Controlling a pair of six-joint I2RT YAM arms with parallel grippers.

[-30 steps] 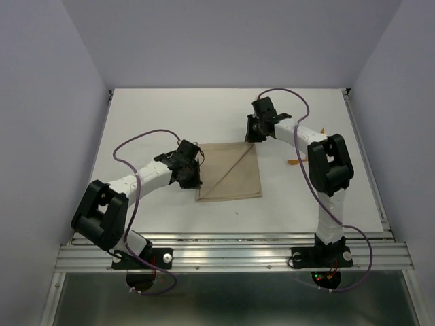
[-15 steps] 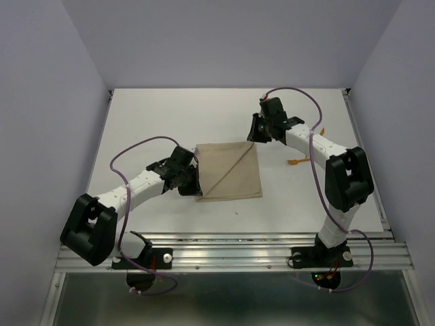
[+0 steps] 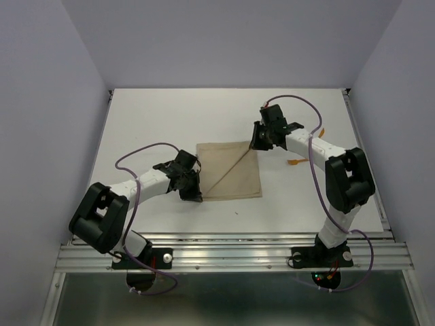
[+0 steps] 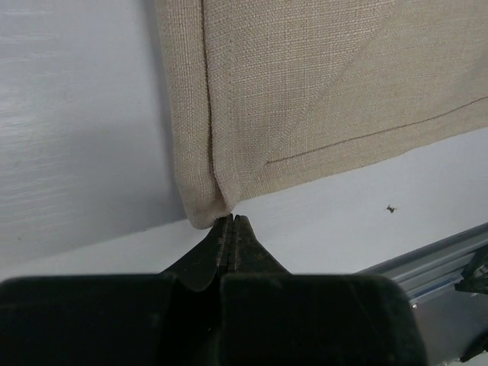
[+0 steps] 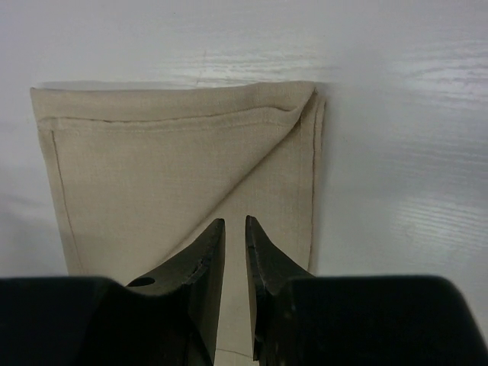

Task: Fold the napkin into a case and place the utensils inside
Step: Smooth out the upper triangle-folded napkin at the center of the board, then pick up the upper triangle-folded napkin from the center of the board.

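Observation:
The tan napkin (image 3: 230, 170) lies flat mid-table, folded into a rectangle with a diagonal flap edge across it. My left gripper (image 3: 198, 196) is at its near left corner. In the left wrist view the jaws (image 4: 231, 219) are shut, tips touching the rounded cloth corner (image 4: 204, 213), with nothing seen between them. My right gripper (image 3: 256, 145) hovers over the far right corner, and its jaws (image 5: 235, 223) stand a narrow gap apart above the napkin (image 5: 152, 168). Two orange utensils (image 3: 295, 161) (image 3: 323, 131) lie right of the cloth, partly hidden by the right arm.
The metal rail (image 3: 231, 251) runs along the table's near edge, and it shows in the left wrist view as a grey rail (image 4: 442, 255). A small dark speck (image 4: 390, 208) lies on the white table near the cloth. Grey walls close in the back and sides.
My left gripper slid toward me along the napkin's left edge to its near corner. My right gripper rose over the far right corner. The napkin stayed put.

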